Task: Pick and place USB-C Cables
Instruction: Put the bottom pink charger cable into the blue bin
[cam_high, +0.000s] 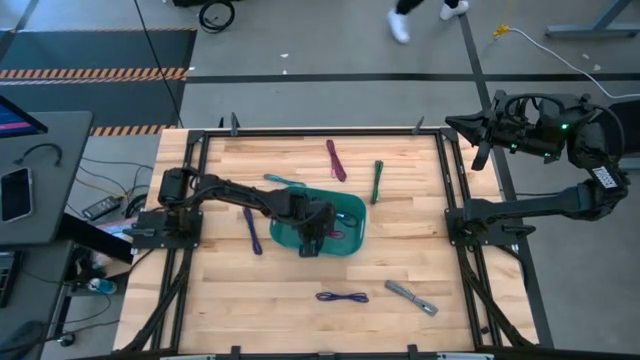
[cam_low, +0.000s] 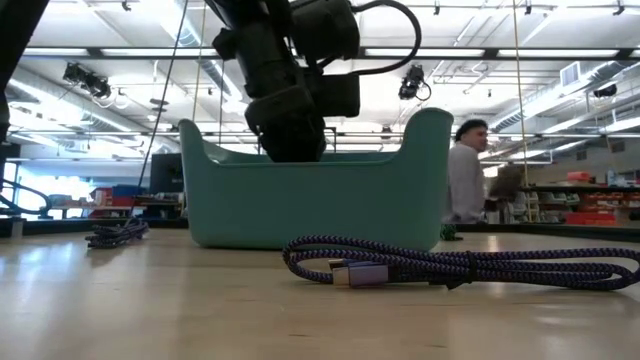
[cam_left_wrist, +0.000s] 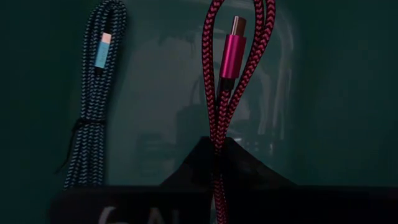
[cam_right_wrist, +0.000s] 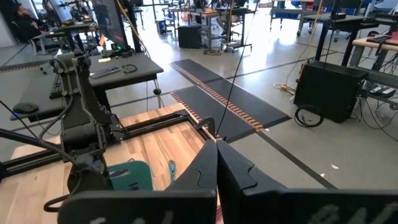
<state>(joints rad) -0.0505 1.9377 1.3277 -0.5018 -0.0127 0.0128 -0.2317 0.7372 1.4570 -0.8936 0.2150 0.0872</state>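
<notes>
Left hand (cam_high: 312, 240) down inside the teal bin (cam_high: 352, 206) at mid-bench, shut tight on a red cable (cam_left_wrist: 229, 74). Pinched across the doubled strands, with the magenta plug beyond the fingertips. Long axis running crosswise to the fingers, roughly level over the bin's floor. Parallel to it and just beside, a blue-grey cable (cam_left_wrist: 93, 112) already lying in the bin, apart from the red one. Cannot tell from the wrist view whether the red loop's far end touches the floor. Judged to be the placing step: only a parting of the fingers needed, and no sideways shift, since the whole cable hangs within the walls. Some risk of the braid catching on a fingertip on release. Loose on the bench around the bin: a teal cable (cam_high: 280, 181) touching or just beside the rim, a purple cable (cam_high: 251, 230) on the left arm's side, a maroon cable (cam_high: 335, 160) and a green cable (cam_high: 377, 180) farther back, a second purple cable (cam_high: 342, 297) and a grey cable (cam_high: 411, 297) toward the front. All nearer the left hand. Right hand (cam_high: 478, 130) parked off the bench's far right corner, shut and empty, well apart from every cable.
</notes>
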